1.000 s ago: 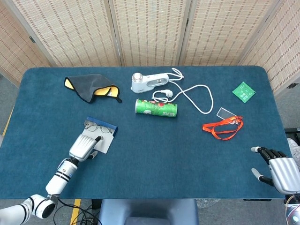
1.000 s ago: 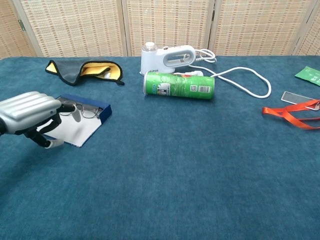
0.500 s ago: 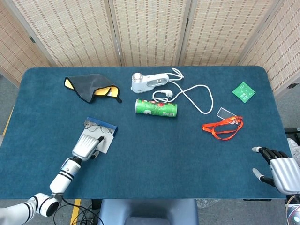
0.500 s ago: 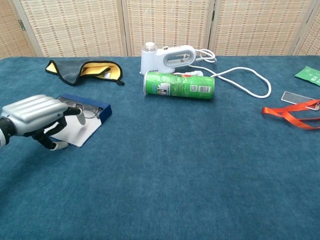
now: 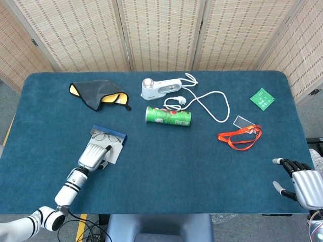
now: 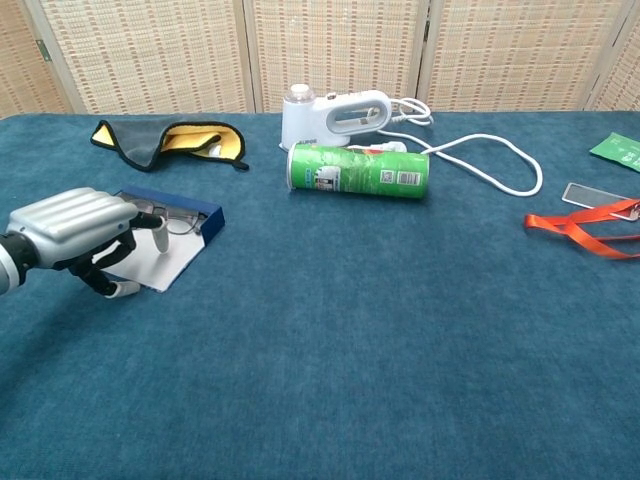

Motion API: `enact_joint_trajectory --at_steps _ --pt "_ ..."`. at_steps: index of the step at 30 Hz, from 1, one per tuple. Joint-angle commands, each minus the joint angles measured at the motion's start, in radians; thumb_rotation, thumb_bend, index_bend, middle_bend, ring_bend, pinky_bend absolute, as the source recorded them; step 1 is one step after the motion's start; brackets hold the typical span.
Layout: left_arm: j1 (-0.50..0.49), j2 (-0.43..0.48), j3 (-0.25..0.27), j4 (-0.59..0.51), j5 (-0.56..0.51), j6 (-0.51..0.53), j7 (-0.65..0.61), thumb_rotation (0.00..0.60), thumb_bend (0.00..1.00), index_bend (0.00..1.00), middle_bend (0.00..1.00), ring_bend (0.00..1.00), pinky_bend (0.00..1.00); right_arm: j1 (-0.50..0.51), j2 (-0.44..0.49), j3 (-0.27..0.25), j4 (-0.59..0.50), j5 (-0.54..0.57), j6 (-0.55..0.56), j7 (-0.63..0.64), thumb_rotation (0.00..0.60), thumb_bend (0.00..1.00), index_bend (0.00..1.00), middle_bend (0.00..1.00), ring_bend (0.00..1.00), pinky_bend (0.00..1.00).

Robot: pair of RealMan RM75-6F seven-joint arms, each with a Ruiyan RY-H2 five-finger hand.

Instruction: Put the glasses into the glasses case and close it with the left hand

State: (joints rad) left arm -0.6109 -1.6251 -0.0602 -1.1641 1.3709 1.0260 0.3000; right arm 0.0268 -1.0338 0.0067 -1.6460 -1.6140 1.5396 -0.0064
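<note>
The glasses [image 6: 176,221] lay in the open glasses case [image 5: 110,144], at its far blue edge, on the left of the table [image 5: 202,161]. My left hand [image 5: 95,156] sat over the flat white lid, fingers curled, gripping nothing that I could see. I think the closing step was in hand. Next I needed to get under the lid and flip it shut. My right hand [image 5: 303,184] rested far away, fingers spread, holding nothing.
</note>
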Motion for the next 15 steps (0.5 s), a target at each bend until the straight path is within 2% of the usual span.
enact_joint_trajectory --at_steps 1,8,15 --pt "0.000 -0.007 -0.005 0.014 0.003 0.005 -0.017 0.600 0.33 0.42 0.87 0.86 0.93 -0.001 0.000 0.000 -0.001 -0.001 0.002 -0.001 0.600 0.21 0.30 0.37 0.43 0.44" --pt "-0.002 -0.033 -0.017 0.065 0.015 0.024 -0.066 0.600 0.33 0.46 0.88 0.87 0.94 -0.006 0.005 0.000 -0.003 -0.002 0.011 0.000 0.600 0.21 0.30 0.37 0.43 0.44" --pt "-0.012 -0.059 -0.043 0.117 0.011 0.036 -0.097 0.600 0.33 0.46 0.88 0.87 0.94 -0.010 0.007 0.001 -0.001 -0.003 0.018 0.006 0.600 0.21 0.30 0.37 0.43 0.44"
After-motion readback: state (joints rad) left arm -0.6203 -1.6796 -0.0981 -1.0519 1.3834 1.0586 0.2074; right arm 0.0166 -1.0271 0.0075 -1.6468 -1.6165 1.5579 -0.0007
